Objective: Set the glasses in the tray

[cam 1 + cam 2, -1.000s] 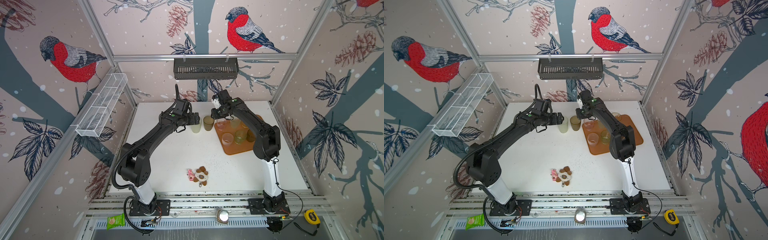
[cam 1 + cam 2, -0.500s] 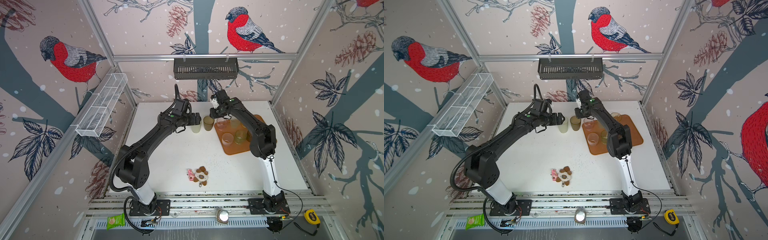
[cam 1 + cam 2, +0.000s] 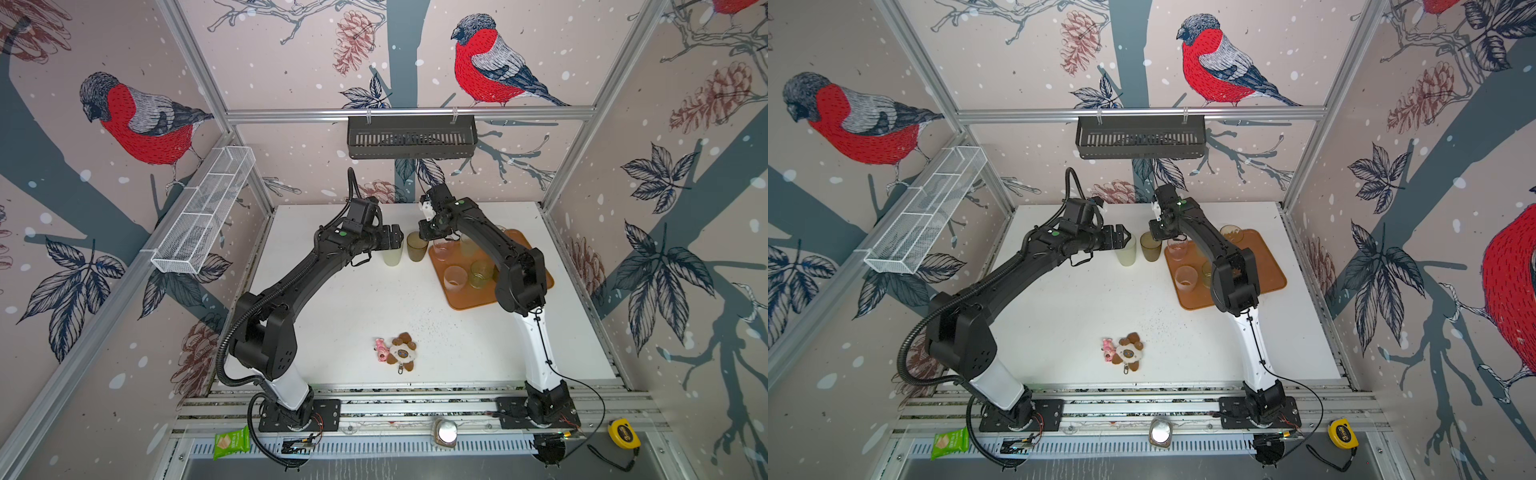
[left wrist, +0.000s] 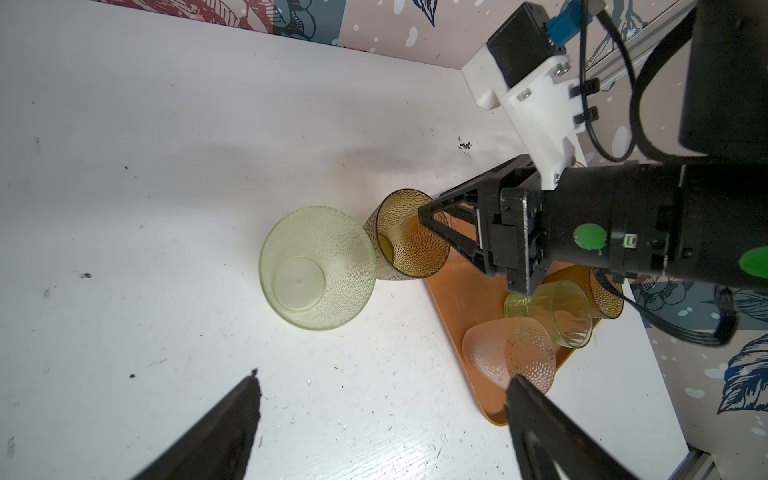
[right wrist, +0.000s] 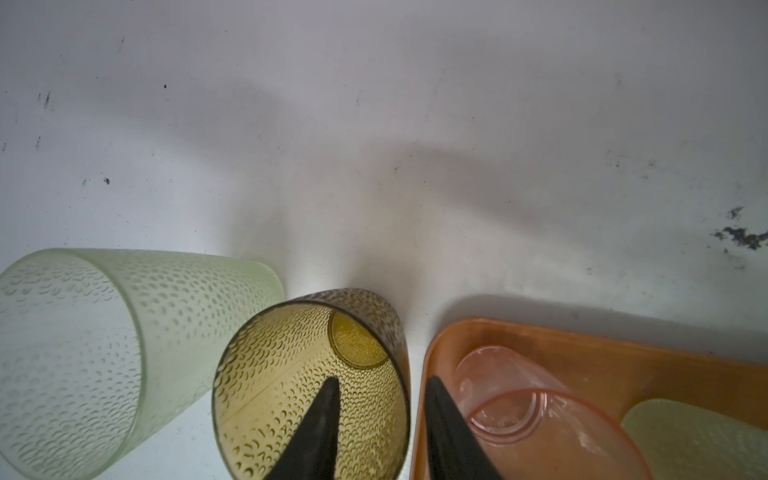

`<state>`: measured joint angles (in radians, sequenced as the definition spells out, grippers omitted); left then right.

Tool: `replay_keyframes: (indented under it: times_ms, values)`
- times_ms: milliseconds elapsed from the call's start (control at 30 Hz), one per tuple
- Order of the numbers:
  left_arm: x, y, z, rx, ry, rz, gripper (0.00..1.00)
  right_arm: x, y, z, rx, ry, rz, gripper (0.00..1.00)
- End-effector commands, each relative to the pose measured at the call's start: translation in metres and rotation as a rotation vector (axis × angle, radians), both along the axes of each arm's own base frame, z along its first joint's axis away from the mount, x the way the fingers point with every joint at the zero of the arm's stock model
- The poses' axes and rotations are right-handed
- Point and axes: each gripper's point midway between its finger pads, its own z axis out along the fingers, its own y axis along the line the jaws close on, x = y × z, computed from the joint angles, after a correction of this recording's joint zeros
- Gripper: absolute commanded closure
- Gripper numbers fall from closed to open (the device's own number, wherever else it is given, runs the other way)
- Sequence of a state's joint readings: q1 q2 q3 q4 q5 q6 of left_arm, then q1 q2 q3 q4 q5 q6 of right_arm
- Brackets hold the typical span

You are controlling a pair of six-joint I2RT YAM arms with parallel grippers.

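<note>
Left claw (image 4: 382,376) spread, right claw (image 5: 382,380) astride amber tumbler (image 5: 270,374) rim, pinch unclear, above scuffed white table (image 5: 374,124), bird-print walls (image 3: 124,124) around.

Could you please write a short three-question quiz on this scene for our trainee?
1. True or false: the tall pale green dotted tumbler stands in the flat orange-brown rectangular tray.
2. One finger of the right gripper is inside which glass? A: pink tumbler; B: tall amber-brown dotted tumbler; C: pale green tumbler.
3. Fill in: the left gripper is ___.
Key: 1 false; 2 B; 3 open.
</note>
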<state>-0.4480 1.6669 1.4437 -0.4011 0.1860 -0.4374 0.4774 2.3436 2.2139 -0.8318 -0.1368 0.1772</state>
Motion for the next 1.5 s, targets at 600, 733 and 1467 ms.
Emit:
replay_keyframes:
  times_ms: [600,733,1467]
  values:
    - [-0.001,-0.003,0.027,-0.062,-0.081,-0.011,0.08,0.004,-0.001,-0.008,-0.026,-0.007,-0.004,0.74]
    - [-0.001,-0.003,0.029,-0.068,-0.089,-0.012,0.08,0.004,-0.002,-0.010,-0.029,-0.005,-0.006,0.75]
    - [-0.002,-0.001,0.034,-0.083,-0.109,-0.002,0.08,0.003,-0.001,-0.011,-0.039,-0.010,-0.001,0.85]
